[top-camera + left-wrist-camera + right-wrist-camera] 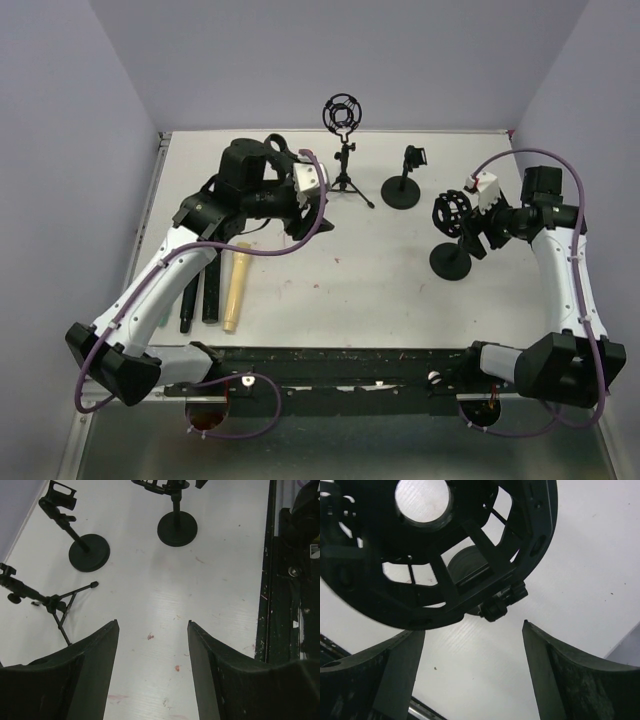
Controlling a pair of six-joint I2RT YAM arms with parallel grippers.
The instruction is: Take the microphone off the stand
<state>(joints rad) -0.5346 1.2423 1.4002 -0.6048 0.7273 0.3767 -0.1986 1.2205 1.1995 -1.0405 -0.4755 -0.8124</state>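
A black round-base stand [450,262] at the right carries a black ring-shaped shock mount [452,211]. In the right wrist view the mount [470,575] fills the top, and the table shows through its centre hole; I see no microphone in it. My right gripper [474,236] is open, its jaws just beside and below the mount [472,630], touching nothing. My left gripper [303,214] is open and empty above bare table [152,622]. Two black microphones [200,292] and a cream one [236,285] lie on the table at the left.
A tripod stand with an empty ring mount [343,118] stands at the back centre, also in the left wrist view [55,602]. A round-base stand with a clip holder [404,182] is beside it [89,552]. A black rail [330,362] runs along the near edge.
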